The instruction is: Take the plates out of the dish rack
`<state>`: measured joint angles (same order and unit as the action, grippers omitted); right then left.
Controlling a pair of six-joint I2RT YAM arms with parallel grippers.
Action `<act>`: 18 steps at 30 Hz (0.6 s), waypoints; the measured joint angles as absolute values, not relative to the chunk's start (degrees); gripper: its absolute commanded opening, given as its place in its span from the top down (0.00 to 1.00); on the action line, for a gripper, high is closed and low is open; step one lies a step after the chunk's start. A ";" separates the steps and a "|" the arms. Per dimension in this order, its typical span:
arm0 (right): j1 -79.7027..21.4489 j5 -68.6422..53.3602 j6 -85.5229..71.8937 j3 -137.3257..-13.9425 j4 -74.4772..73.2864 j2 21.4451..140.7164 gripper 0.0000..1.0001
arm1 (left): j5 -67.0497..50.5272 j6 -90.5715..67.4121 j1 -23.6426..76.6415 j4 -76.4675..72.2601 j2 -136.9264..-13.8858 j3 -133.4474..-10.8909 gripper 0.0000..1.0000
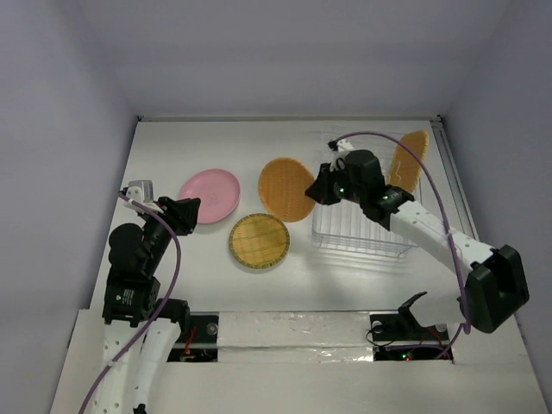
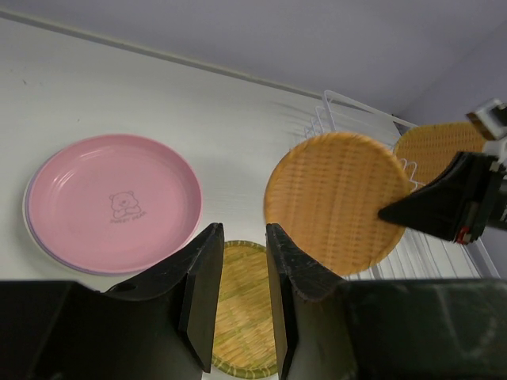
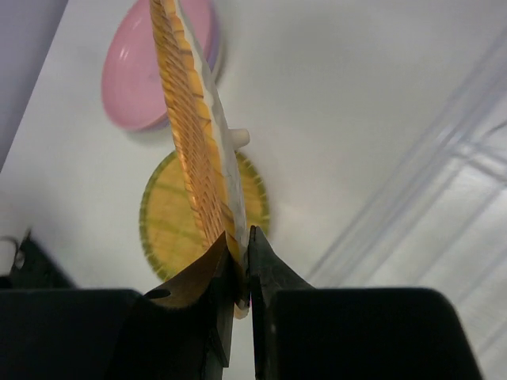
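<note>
Round orange woven plate (image 1: 286, 188) held upright just left of dish rack (image 1: 358, 237), apparently off the table (image 1: 216, 147); right gripper (image 3: 240, 245) fingers clamped on its rim; left gripper (image 2: 242, 237) fingers apart, empty; next: tilt flat slowly, lower beside pink plate (image 1: 210, 196), release late.

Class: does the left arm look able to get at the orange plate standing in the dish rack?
Probably not: the orange plate stands at the far right of the dish rack, beyond the right gripper and its held plate.
</note>
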<state>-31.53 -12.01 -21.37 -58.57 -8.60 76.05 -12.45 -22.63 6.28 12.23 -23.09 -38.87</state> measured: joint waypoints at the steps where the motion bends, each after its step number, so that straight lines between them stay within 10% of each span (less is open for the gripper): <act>1: -32.91 -13.63 -21.87 -58.22 -8.27 77.23 1.00 | -12.45 -22.63 6.24 12.23 -23.09 -38.87 0.75; 18: -40.38 -23.66 -24.86 -58.02 -4.25 91.37 0.91 | -12.60 -22.63 5.78 12.23 -23.09 -38.87 0.74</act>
